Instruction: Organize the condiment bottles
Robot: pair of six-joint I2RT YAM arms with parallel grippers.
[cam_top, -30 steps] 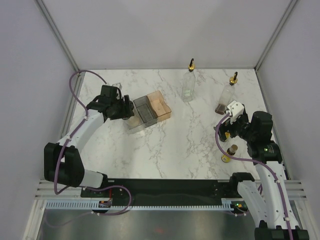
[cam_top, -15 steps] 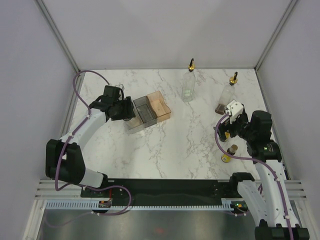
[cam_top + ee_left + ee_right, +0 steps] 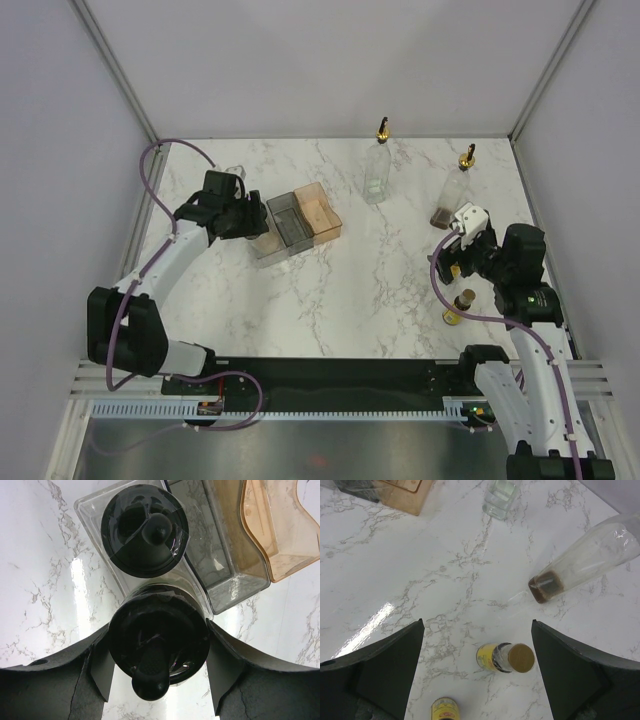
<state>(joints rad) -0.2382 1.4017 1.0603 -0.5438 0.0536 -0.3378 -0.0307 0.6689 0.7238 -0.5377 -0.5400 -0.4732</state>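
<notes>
The left fingers (image 3: 100, 675) are pressed against both sides of a black-lidded jar (image 3: 159, 640), clamped on it just under the lid. The jar sits at the near end of the clear bin (image 3: 86, 511). Its own bulk hides the base, so I cannot tell whether it stands on the bin floor or hangs just above it. Right behind it, inside the same bin, is a second black-lidded jar (image 3: 145, 530). Next along is the grey bin (image 3: 220, 565), then the orange bin (image 3: 280, 535), which is cut off at the frame edge.

The right fingers (image 3: 385, 670) are spread wide and hold nothing. Between them on the worktop (image 3: 420, 555) is a small yellow bottle (image 3: 506, 657) with a brown cap. Another yellow bottle (image 3: 445, 711) is clipped by the bottom edge. Farther off is a tall bottle (image 3: 590, 560) with brown dregs. Only the base of the other tall bottle (image 3: 501, 500) shows.
</notes>
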